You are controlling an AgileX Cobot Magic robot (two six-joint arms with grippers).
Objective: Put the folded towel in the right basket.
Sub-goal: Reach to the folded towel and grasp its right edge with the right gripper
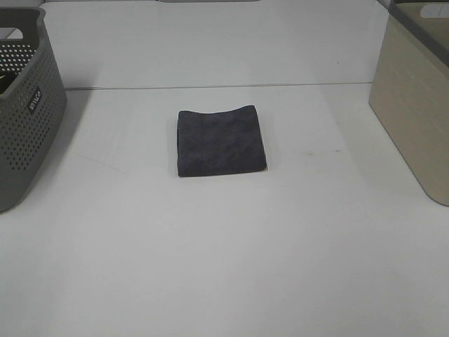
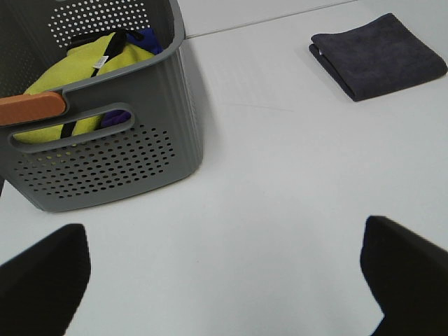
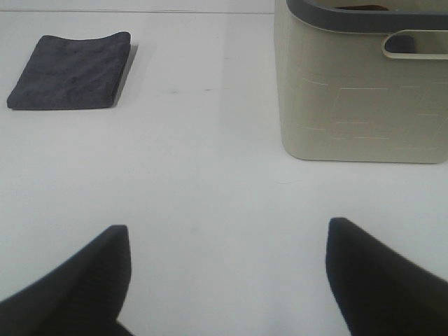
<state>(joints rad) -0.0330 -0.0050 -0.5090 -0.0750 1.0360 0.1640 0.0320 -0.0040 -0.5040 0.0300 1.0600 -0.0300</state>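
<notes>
A dark grey folded towel (image 1: 219, 142) lies flat on the white table, near the middle. It also shows in the left wrist view (image 2: 378, 56) and in the right wrist view (image 3: 71, 71). The beige right basket (image 1: 415, 109) stands at the table's right edge; the right wrist view shows it (image 3: 364, 98) with a dark rim. My left gripper (image 2: 227, 280) is open and empty, well short of the towel. My right gripper (image 3: 227, 276) is open and empty, between towel and beige basket but nearer the camera. Neither gripper shows in the exterior high view.
A grey perforated basket (image 1: 28, 105) stands at the left edge. The left wrist view shows it (image 2: 112, 154) holding yellow and blue cloths (image 2: 84, 77) and an orange handle piece (image 2: 31, 108).
</notes>
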